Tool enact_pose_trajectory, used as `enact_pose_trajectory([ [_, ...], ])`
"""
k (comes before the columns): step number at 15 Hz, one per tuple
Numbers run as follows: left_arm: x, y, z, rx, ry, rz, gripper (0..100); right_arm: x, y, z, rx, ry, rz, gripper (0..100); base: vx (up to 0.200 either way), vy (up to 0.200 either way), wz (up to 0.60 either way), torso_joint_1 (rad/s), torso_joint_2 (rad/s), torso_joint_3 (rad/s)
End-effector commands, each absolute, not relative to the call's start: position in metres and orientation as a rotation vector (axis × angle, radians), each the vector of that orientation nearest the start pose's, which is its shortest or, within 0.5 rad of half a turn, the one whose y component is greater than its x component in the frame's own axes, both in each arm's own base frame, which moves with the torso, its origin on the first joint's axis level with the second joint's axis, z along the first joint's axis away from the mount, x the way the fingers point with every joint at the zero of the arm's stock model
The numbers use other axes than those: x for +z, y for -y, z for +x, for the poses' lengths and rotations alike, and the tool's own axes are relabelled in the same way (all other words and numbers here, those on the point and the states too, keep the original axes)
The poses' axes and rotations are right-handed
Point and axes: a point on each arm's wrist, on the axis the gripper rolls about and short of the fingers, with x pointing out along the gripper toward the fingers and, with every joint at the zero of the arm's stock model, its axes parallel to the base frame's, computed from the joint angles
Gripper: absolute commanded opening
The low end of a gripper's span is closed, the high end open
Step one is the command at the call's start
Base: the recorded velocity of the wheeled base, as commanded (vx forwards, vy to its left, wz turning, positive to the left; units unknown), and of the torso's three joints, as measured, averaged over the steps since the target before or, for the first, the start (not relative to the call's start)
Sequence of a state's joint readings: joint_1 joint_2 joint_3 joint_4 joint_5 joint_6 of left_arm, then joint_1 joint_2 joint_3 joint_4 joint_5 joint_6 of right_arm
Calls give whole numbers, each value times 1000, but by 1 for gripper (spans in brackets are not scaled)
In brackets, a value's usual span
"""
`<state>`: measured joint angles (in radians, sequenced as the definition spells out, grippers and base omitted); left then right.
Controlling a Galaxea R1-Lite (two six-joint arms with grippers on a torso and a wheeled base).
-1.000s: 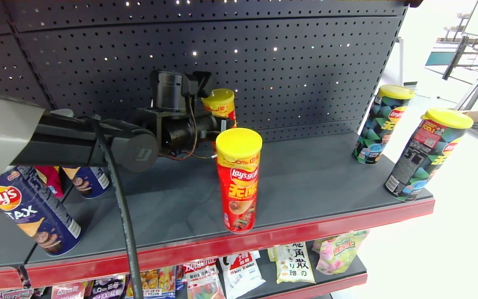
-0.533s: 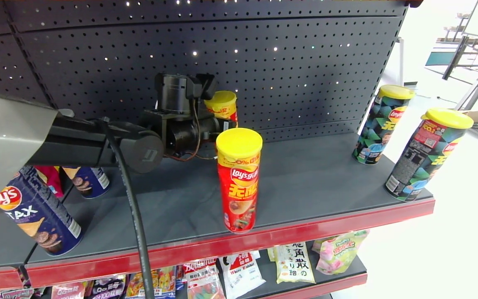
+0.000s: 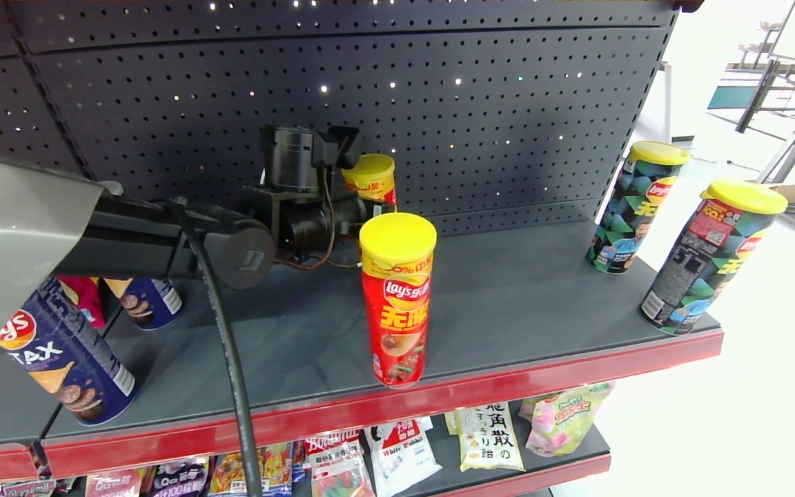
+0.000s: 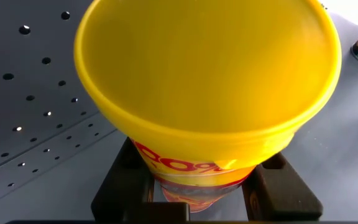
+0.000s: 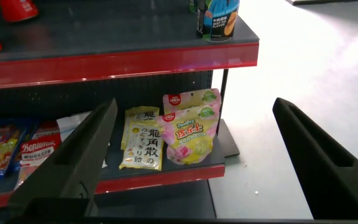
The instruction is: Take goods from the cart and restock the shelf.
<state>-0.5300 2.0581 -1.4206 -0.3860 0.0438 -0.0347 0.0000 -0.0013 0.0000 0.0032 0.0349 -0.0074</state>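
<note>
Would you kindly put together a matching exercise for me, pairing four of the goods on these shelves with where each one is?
Things:
1. rear red cardboard chip can with yellow lid
2. front dark blue cardboard chip can
3. pink-and-green plastic snack bag
4. front green-and-black cardboard chip can with yellow lid

Places:
A. on the lower shelf
B. right front corner of the upper shelf
C. gripped in the left pincer
D. left end of the upper shelf

Pairs: 1-C, 2-D, 3-A, 4-B.
</note>
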Motion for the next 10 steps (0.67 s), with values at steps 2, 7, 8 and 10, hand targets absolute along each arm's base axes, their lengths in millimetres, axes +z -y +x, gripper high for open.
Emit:
enact_pose_trajectory([
  [2,197,214,366,-482,-256,48,0,75,-1,-23,35,-3,-8,100,0,0,0,0,0,0],
  [7,195,217,366,-495,-244,103,0,75,-1,-23,37,-3,-8,100,0,0,0,0,0,0],
  [8,195,217,366,-493,-242,103,0,75,-1,-23,35,-3,-8,100,0,0,0,0,0,0],
  [10,196,219,366,-499,-237,100,0,75,-1,-23,35,-3,-8,100,0,0,0,0,0,0],
])
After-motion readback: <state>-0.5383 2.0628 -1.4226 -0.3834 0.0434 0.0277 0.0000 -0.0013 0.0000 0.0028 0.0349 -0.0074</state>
